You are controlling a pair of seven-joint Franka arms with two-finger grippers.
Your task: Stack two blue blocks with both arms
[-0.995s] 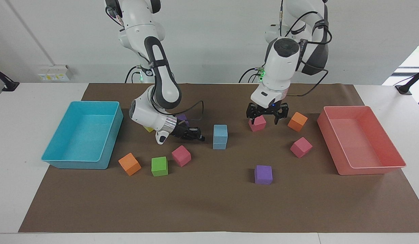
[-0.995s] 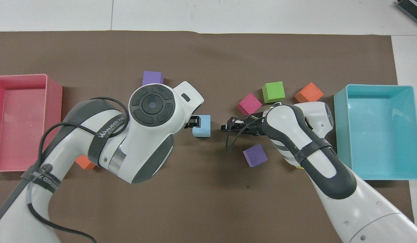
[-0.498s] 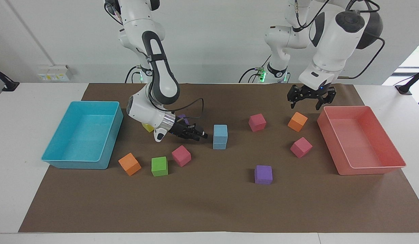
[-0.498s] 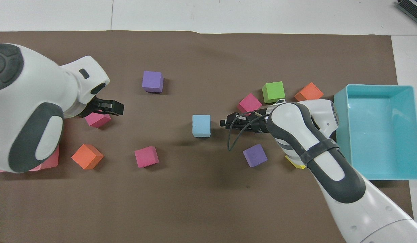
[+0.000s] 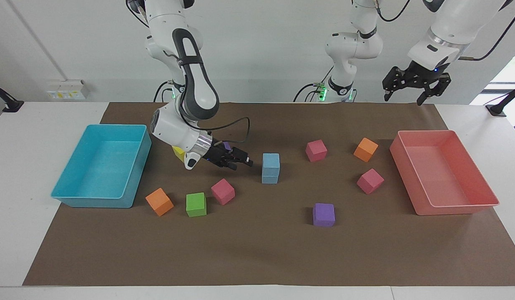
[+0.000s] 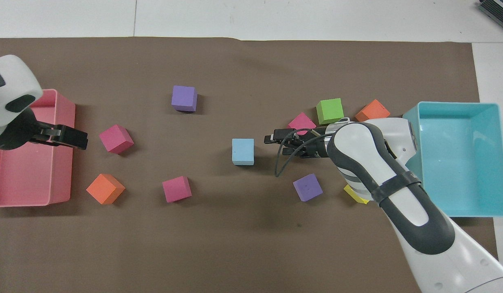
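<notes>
Standing mid-counter, the two light sky-blue foam cubes (image 5: 270, 168) are already stacked, one squarely atop the other. Your right claw (image 5: 243, 161) hangs just beside them, fingers spread and empty; your left claw (image 5: 410, 86), wide and empty, hovers above the pink plastic tray (image 5: 482, 206). Judge the stacking finished; next, draw the right arm clear without nudging the pile.

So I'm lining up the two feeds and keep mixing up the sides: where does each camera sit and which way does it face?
Facing view: high across the table, looking at the robots; both arms show in part, left gripper raised above the pink tray.
Overhead view: above the robots' end, looking steeply down; right gripper and its forearm show.
Shared: the stacked blue blocks, with sides swapped between views.
</notes>
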